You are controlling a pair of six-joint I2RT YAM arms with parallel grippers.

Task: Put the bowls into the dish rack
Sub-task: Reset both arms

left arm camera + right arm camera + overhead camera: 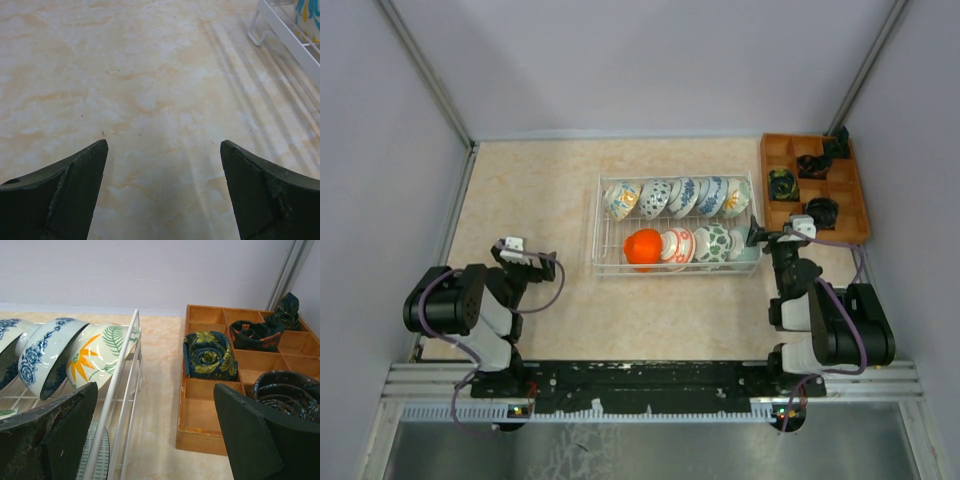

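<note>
The dish rack, a pale wire basket, sits mid-table with several bowls on edge in two rows. The back row is mostly blue-patterned. The front row has an orange bowl and a green-patterned one. My right gripper hangs open at the rack's right end, with nothing between its fingers. In the right wrist view the gripper straddles the rack's rail, beside a fern-and-flower bowl and a blue floral bowl. My left gripper stands open and empty over bare table left of the rack.
An orange wooden compartment tray with dark rolled cloth items stands at the back right, close to my right gripper. Grey walls enclose the marbled tabletop.
</note>
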